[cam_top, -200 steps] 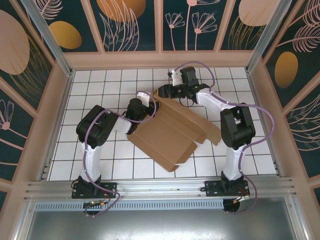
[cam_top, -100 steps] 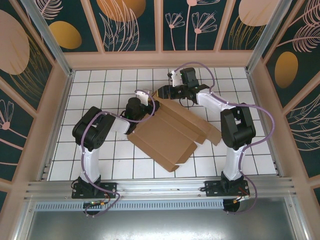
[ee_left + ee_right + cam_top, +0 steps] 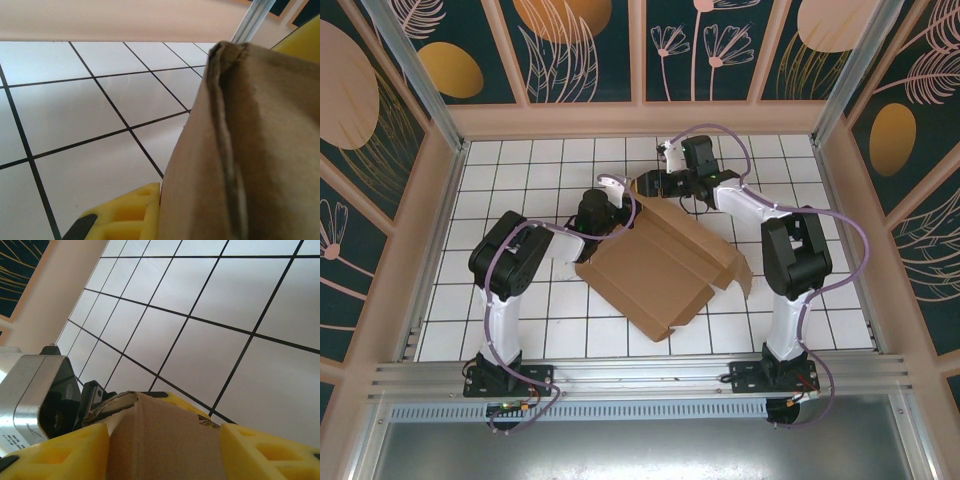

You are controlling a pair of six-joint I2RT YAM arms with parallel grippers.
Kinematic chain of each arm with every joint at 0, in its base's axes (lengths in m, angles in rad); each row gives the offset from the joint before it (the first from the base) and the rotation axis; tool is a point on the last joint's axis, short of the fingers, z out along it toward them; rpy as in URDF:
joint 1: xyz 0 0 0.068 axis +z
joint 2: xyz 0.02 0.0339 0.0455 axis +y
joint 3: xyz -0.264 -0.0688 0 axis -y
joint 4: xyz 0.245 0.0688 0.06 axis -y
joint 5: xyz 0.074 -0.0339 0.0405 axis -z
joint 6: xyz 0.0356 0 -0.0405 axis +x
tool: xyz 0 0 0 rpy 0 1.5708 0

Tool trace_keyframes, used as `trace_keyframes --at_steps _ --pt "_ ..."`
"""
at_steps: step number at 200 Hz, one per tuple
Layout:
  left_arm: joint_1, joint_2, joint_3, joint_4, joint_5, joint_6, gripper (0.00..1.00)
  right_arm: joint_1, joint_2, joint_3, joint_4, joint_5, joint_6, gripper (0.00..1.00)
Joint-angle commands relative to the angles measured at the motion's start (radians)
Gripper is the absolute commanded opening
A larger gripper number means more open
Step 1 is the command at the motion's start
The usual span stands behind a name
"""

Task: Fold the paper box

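The paper box (image 3: 655, 270) is a brown cardboard sheet lying partly unfolded across the middle tiles, with its far corner raised. My left gripper (image 3: 618, 208) is shut on that raised flap from the left. In the left wrist view the cardboard (image 3: 250, 150) presses against one yellow finger (image 3: 125, 217), and the other finger is hidden behind it. My right gripper (image 3: 652, 185) reaches the same corner from the far side. The flap (image 3: 165, 440) fills the gap between its two yellow fingers (image 3: 55, 452), touching both.
White tiled floor (image 3: 520, 290) surrounds the box, enclosed by a beige wall (image 3: 640, 120) at the back and sides. The left gripper's grey metal body (image 3: 35, 390) sits close beside the right gripper's fingers. Both arms meet at the far centre.
The left gripper has closed on the raised flap after briefly widening. The box's right-hand flap has pulled in and tilted up a little. The right gripper has stayed where it was.
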Motion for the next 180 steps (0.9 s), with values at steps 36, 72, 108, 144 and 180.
trace_keyframes --at_steps 36,72,108,144,180 --pt "0.005 -0.012 0.003 -0.013 -0.039 -0.026 0.0 0.004 -0.031 -0.071 -0.143 0.05 -0.01 0.65" --pt "0.006 -0.035 -0.039 -0.02 -0.073 -0.05 0.0 -0.01 -0.132 -0.065 -0.131 0.118 0.001 0.81" --pt "0.014 -0.052 -0.022 -0.049 -0.112 -0.152 0.0 -0.066 -0.293 -0.105 -0.1 0.213 0.038 0.86" --pt "0.045 -0.061 -0.016 -0.035 -0.114 -0.267 0.0 -0.151 -0.492 -0.166 -0.057 0.277 0.096 0.86" --pt "0.1 -0.046 -0.044 0.081 -0.033 -0.42 0.0 -0.266 -0.69 -0.249 0.017 0.266 0.154 0.85"
